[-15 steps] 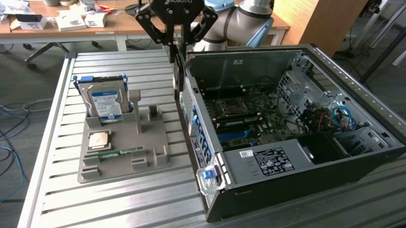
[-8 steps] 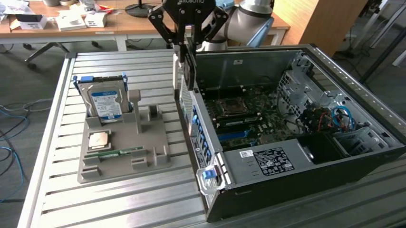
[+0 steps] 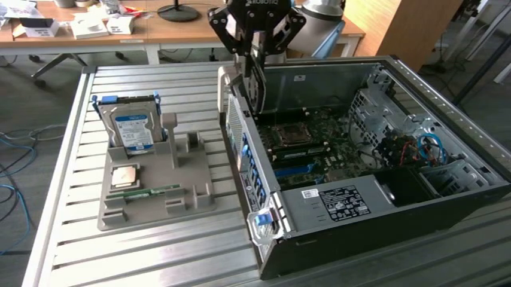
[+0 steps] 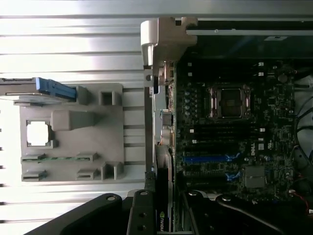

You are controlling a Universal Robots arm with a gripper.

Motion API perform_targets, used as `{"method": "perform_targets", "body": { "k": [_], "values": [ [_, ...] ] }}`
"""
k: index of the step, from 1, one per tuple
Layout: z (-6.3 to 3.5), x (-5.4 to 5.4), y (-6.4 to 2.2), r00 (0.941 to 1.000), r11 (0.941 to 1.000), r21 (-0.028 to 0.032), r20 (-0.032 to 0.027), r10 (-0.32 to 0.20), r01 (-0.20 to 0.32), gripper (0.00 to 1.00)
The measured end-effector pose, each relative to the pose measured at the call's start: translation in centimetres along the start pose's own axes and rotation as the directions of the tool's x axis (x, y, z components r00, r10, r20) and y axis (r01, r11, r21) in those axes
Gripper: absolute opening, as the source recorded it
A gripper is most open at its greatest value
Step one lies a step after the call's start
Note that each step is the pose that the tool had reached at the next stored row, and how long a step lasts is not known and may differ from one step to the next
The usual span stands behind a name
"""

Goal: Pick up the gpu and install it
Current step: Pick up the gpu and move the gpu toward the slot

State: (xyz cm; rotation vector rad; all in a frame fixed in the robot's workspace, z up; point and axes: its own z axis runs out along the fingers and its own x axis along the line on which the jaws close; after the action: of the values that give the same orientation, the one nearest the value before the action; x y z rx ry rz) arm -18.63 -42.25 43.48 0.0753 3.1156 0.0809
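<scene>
Slatted tabletop (image 3: 143, 251) carries an open case (image 3: 399, 221); above it the gripper (image 3: 257, 48) clamps the gpu (image 3: 254, 84) by its edges; likely stiff, light, fragile.

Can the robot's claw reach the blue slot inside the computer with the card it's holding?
Probably yes. The gripper holds the gpu above the open case, and nothing covers the blue slot.

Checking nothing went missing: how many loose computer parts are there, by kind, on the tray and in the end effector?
Silver hard drive with blue-white label: 1
Square silvery processor chip: 1
Narrow green memory stick: 1
Dark flat gpu card held by the black end effector: 1
Total: 4
</scene>
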Motion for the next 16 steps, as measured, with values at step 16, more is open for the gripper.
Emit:
{"method": "perform_targets", "body": {
  "k": [16],
  "values": [
    [0.14, -5.9, 0.28, 1.0, 1.0, -0.0024, -0.0002, 0.0, 0.0, 0.26]
  ]
}}
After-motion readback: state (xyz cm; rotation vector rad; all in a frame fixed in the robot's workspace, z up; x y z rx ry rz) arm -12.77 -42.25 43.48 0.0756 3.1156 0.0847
